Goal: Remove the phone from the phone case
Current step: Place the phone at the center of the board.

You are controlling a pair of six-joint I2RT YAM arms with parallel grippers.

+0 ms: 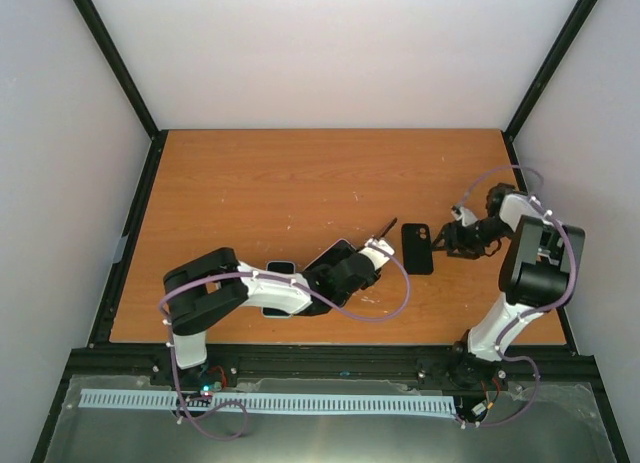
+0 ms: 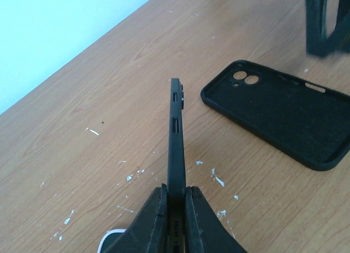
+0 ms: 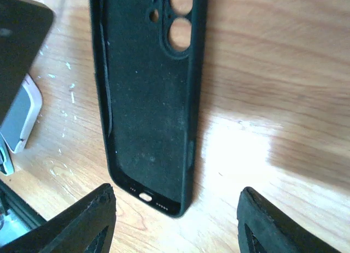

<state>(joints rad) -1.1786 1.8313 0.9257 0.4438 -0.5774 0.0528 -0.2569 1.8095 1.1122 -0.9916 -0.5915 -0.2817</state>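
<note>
Our left jaws are clamped on the phone (image 2: pixel 175 134), which we hold edge-up so that it reaches straight ahead of them, out of its case. We cannot tell whether it touches the counter (image 2: pixel 82 127). The case (image 2: pixel 284 119) lies empty, hollow side up, ahead and to the right of these jaws, apart from the phone. Our right jaws are spread wide and grip nothing; the case's port end lies between them, a little ahead, camera holes farthest away.

Wooden table (image 1: pixel 280 183), flecked white. Pale walls (image 1: pixel 330 53) enclose it at 9, 12 and 3 o'clock; black posts (image 1: pixel 112 58) mark the corners.
</note>
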